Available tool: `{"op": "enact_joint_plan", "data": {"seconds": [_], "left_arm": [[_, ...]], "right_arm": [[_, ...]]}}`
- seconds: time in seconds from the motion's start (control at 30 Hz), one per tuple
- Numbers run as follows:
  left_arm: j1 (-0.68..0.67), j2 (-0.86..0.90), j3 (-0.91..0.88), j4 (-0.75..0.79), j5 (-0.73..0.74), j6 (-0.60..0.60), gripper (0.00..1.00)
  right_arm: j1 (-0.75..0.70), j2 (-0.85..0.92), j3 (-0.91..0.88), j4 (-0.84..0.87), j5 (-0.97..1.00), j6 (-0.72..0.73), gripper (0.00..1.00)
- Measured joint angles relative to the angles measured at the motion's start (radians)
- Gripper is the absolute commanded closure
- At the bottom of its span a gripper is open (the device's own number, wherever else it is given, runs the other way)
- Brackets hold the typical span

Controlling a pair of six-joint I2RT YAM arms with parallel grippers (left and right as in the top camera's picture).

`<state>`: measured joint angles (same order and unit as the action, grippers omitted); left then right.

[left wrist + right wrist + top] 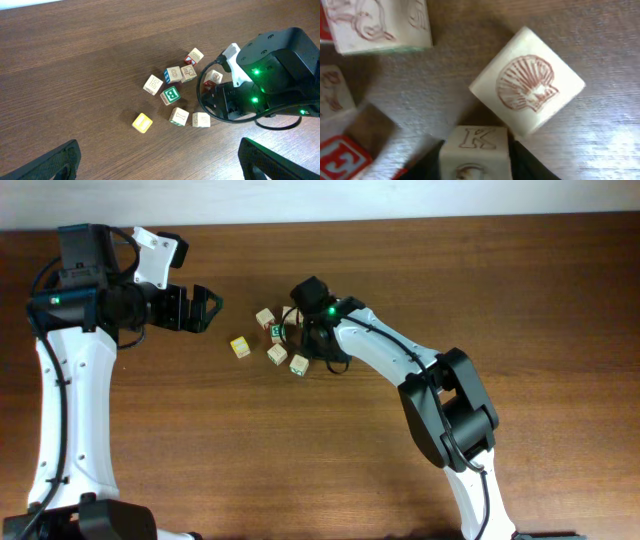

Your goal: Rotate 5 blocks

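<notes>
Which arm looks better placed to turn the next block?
Right. The right gripper is down among the blocks, fingers flanking the K block; the left gripper hangs open off to the side.

A robotics lab bench, by the look of it: a white-and-black robot arm at the left of the frame and a second arm at lower right work at a dark wooden table with small alphabet cubes near its middle.

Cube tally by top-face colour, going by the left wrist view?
Pale-topped cubes: 7
Yellow cube: 1
Dark green cube: 1
Red cube, partly covered: 1
Total: 10 visible
</notes>
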<state>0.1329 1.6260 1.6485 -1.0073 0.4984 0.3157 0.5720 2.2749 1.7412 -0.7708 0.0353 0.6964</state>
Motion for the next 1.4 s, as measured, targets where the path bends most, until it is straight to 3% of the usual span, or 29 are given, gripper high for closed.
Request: {"op": "enact_joint_plan", "data": {"seconds": [0.13,0.27,0.4,0.63,0.83,0.93,1.17,1.4], "left_arm": [[0.0,0.0,0.0,0.0,0.0,0.0,0.01],[0.0,0.0,0.0,0.0,0.0,0.0,0.01],[0.0,0.0,0.0,0.0,0.0,0.0,0.01],[0.0,0.001,0.0,0.0,0.0,0.0,0.01],[0.0,0.001,0.0,0.0,0.0,0.0,0.01],[0.0,0.001,0.0,0.0,0.0,0.0,0.01],[0.0,0.001,0.0,0.0,0.0,0.0,0.01],[0.0,0.001,0.0,0.0,0.0,0.0,0.01]], "right_arm": [[-0.024,-0.023,0.001,-0.074,-0.004,-0.08,0.72],[-0.05,-0.149,0.003,-0.145,-0.004,-0.134,0.73],[-0.069,-0.217,0.008,-0.365,0.003,-0.173,0.78],[-0.08,-0.217,-0.229,-0.305,0.002,-0.185,0.78],[-0.167,-0.217,-0.265,-0.267,-0.039,-0.229,0.79],[-0.169,-0.217,-0.29,-0.246,-0.067,-0.259,0.7],[-0.169,-0.217,-0.293,-0.246,-0.084,-0.28,0.61],[-0.171,-0.217,-0.288,-0.257,-0.087,-0.282,0.46]]}}
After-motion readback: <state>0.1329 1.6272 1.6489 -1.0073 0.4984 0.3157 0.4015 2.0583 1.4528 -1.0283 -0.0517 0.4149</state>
